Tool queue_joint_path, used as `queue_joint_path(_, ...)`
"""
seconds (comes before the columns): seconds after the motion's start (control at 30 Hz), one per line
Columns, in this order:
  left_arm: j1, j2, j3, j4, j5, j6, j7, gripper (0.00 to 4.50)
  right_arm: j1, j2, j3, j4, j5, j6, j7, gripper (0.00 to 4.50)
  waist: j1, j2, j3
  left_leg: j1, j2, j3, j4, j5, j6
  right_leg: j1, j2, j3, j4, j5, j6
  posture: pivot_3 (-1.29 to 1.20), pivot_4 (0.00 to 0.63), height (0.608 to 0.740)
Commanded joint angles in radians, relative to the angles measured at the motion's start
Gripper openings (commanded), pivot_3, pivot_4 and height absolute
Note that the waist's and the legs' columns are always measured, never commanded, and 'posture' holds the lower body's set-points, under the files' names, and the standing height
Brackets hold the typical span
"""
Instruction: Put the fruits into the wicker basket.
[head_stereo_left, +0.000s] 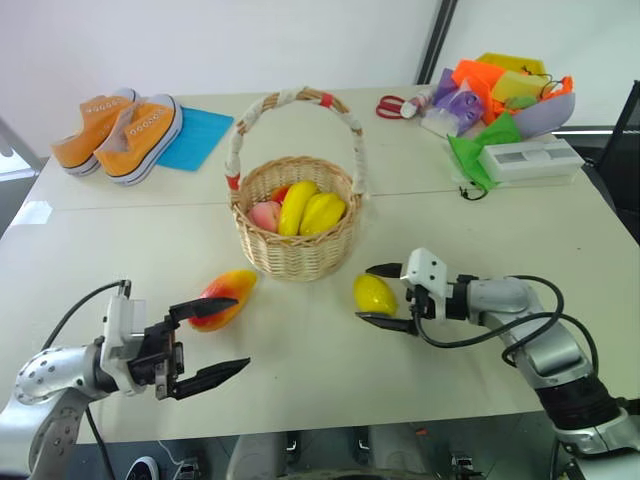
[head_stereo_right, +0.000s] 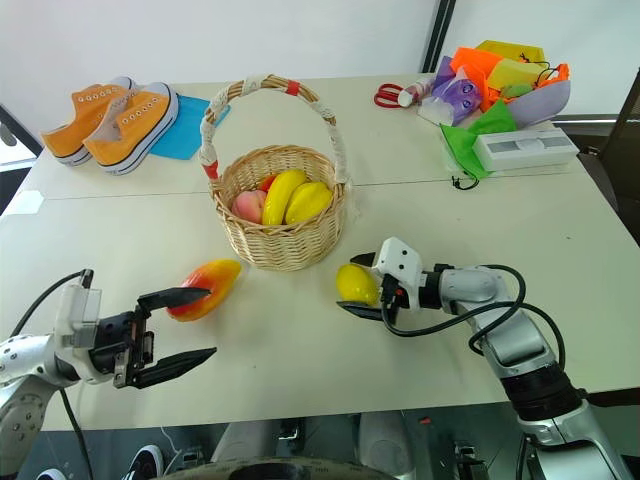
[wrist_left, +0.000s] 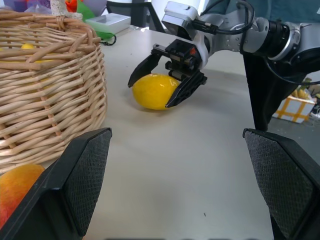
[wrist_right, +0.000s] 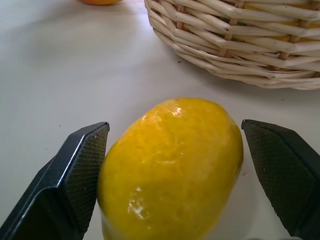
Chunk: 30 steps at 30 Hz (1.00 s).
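The wicker basket (head_stereo_left: 297, 215) stands mid-table with yellow and pink fruit inside. A yellow lemon (head_stereo_left: 373, 294) lies on the table just right of its base. My right gripper (head_stereo_left: 366, 293) is open, one finger on each side of the lemon; in the right wrist view the lemon (wrist_right: 172, 165) sits between the fingers (wrist_right: 70, 175), and a small gap shows at one side. The red-orange mango (head_stereo_left: 225, 297) lies to the left in front of the basket. My left gripper (head_stereo_left: 240, 333) is open just in front of the mango, pointing right, with nothing between its fingers.
Orange sneakers (head_stereo_left: 120, 130) and a blue cloth (head_stereo_left: 195, 135) lie at the back left. A purple bowl of colourful items (head_stereo_left: 520, 95), a white box (head_stereo_left: 530, 158) and red scissors (head_stereo_left: 392, 105) sit at the back right. The table's front edge runs below both arms.
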Motion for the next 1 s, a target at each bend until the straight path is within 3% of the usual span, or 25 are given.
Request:
queue_joint_path(0.03,-0.005,-0.008,0.0,-0.02,0.003,-0.017,0.01,4.5,-0.015,0.028,-0.013,0.016,0.001,-0.016,-0.013,4.19,0.0,0.0,0.0,0.0,0.0,0.0,0.0,0.0,0.0,0.0,0.0,0.0,0.0,0.0,0.0,0.0,0.15,0.74)
queue_joint_path(0.13,-0.003,-0.008,0.001,-0.022,0.006,-0.019,0.012,4.5,-0.016,0.022,-0.014,0.025,-0.016,-0.015,-0.009,3.08,0.0,0.0,0.0,0.0,0.0,0.0,0.0,0.0,0.0,0.0,0.0,0.0,0.0,0.0,0.0,0.0,0.15,0.74)
queue_joint_path(0.2,-0.002,-0.007,0.003,-0.022,0.003,-0.016,0.013,4.5,-0.009,0.006,-0.014,0.019,-0.01,-0.01,0.013,2.8,0.0,0.0,0.0,0.0,0.0,0.0,0.0,0.0,0.0,0.0,0.0,0.0,0.0,0.0,0.0,0.0,0.15,0.74)
queue_joint_path(0.4,-0.023,-0.028,0.077,0.0,-0.083,0.037,0.096,4.5,-0.04,-0.007,-0.131,-0.129,0.217,0.148,0.063,2.8,0.001,0.0,0.0,0.0,0.0,0.0,0.0,0.0,0.0,0.0,0.0,0.0,0.0,0.0,0.0,0.0,0.15,0.74)
queue_joint_path(0.47,-0.035,-0.033,0.112,0.018,-0.105,0.055,0.132,4.5,-0.102,0.005,-0.164,-0.149,0.272,0.2,0.04,2.8,-0.002,0.0,0.0,0.0,0.0,0.0,0.0,0.0,0.0,0.0,0.0,0.0,0.0,0.0,0.0,0.0,0.15,0.74)
queue_joint_path(0.57,-0.038,-0.062,0.137,0.035,-0.109,0.054,0.178,4.5,-0.288,0.123,-0.17,-0.11,0.309,0.253,-0.082,2.8,-0.011,0.0,0.001,0.001,0.0,0.0,0.0,0.0,0.0,0.0,0.0,0.0,0.0,0.0,0.0,0.0,0.15,0.74)
queue_joint_path(0.67,-0.063,-0.101,0.121,0.048,-0.078,0.031,0.212,4.5,-0.407,0.242,-0.127,-0.028,0.222,0.173,-0.166,2.8,-0.006,0.0,0.0,0.001,0.0,0.0,0.0,0.0,0.0,-0.002,0.0,0.0,0.002,0.001,0.0,0.0,0.15,0.74)
queue_joint_path(0.93,-0.107,-0.166,0.079,0.026,-0.02,0.009,0.293,4.5,-0.513,0.374,-0.007,0.202,0.029,0.014,-0.225,2.8,0.003,-0.002,-0.001,0.0,-0.004,0.0,0.001,-0.001,0.001,-0.001,-0.002,0.0,0.002,0.003,0.001,0.0,0.15,0.74)
queue_joint_path(1.0,-0.103,-0.171,0.08,0.021,0.002,-0.002,0.319,4.5,-0.517,0.385,0.004,0.243,-0.013,-0.014,-0.242,3.8,-0.004,-0.002,-0.001,-0.001,-0.003,0.0,0.001,-0.001,0.001,-0.001,-0.002,0.0,0.002,0.003,0.002,0.0,0.15,0.74)
